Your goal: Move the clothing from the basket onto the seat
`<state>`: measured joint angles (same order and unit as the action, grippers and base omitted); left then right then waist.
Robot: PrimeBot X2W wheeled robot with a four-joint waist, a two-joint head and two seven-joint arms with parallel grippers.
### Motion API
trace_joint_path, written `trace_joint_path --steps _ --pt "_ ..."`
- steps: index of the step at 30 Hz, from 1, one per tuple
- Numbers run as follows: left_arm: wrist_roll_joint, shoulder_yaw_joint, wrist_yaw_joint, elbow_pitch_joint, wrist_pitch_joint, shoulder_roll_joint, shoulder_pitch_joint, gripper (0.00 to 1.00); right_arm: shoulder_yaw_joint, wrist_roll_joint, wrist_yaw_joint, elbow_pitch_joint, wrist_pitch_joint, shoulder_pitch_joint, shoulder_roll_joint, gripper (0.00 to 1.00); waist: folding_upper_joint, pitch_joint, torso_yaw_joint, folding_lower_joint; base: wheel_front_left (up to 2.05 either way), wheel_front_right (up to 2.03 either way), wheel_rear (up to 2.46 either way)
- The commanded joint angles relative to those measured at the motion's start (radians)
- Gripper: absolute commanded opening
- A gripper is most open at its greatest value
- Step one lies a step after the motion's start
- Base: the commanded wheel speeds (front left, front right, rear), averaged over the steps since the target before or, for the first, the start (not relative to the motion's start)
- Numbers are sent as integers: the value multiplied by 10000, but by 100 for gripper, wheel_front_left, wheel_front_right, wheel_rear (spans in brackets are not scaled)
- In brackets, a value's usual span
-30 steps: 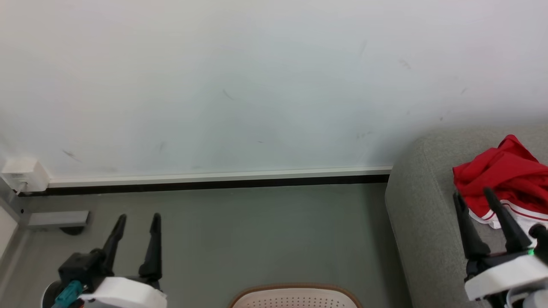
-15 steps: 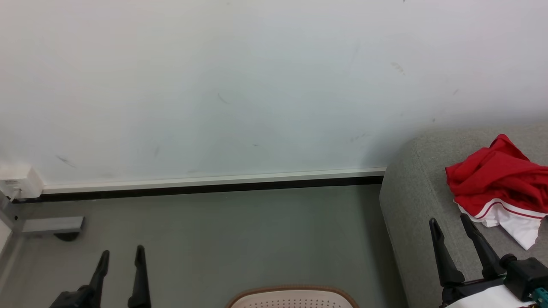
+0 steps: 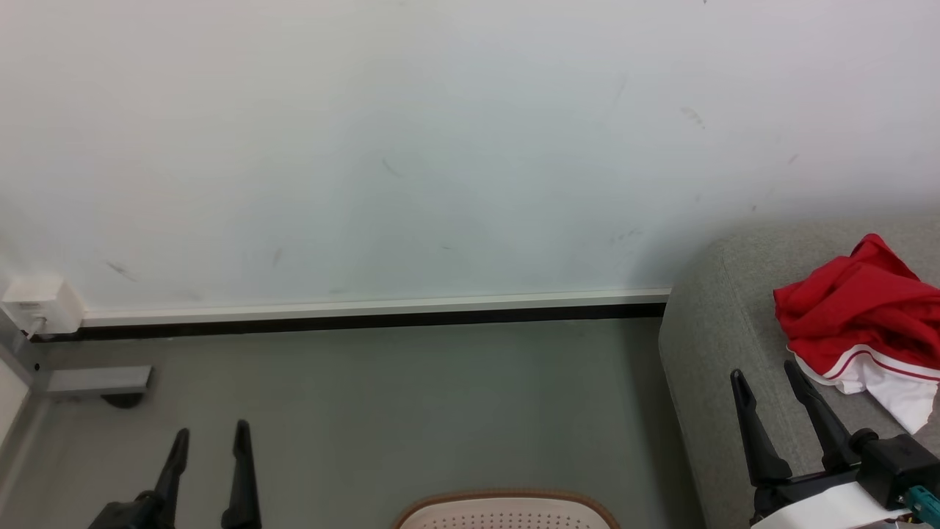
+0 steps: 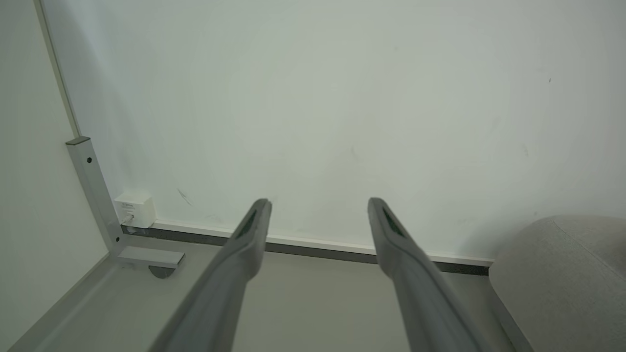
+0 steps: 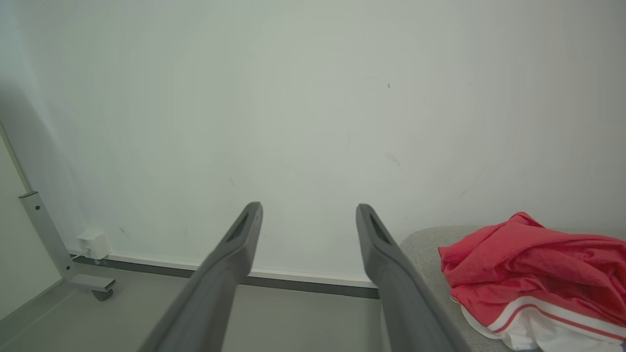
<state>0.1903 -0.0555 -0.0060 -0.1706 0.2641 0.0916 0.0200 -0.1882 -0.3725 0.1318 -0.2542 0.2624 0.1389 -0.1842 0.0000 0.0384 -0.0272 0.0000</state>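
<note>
A crumpled red garment with a white panel and stripes, the clothing (image 3: 859, 316), lies on the light grey sofa seat (image 3: 720, 353) at the right; it also shows in the right wrist view as the clothing (image 5: 533, 264) on the seat (image 5: 420, 244). My right gripper (image 3: 764, 375) stands open over the sofa's near end, left of and apart from the garment, with nothing between its fingers. My left gripper (image 3: 211, 433) is open and empty above the floor at the lower left. The basket (image 3: 507, 510) shows just its brown rim and perforated cream top at the bottom edge; its inside is hidden.
A white wall with a skirting board (image 3: 367, 312) closes off the floor ahead. At the left stand a grey metal frame foot with a caster (image 3: 99, 382) and a small white box on the wall (image 3: 40, 303). Grey floor (image 3: 404, 411) lies between basket and wall.
My right gripper has drawn back down and left, away from the garment, which stays on the sofa. The left gripper has dropped lower in the view. The camera shifted slightly.
</note>
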Motion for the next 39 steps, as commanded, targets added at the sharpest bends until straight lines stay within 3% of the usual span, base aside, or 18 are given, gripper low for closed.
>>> trace_joint_path --steps 1,23,39 --pt "-145 -87 -83 -45 5 -38 -51 100 -1 -33 -22 -43 33 71 -40 100 0 -6 -3 0 0 0 0" --pt "-530 -278 -610 -225 5 -352 -470 100 33 -440 -22 -79 33 540 -144 100 0 -552 -215 0 0 0 0" --pt "-663 527 -973 -265 5 -389 -2272 100 223 -696 -22 452 32 2371 -281 100 0 -3147 -463 0 0 0 0"
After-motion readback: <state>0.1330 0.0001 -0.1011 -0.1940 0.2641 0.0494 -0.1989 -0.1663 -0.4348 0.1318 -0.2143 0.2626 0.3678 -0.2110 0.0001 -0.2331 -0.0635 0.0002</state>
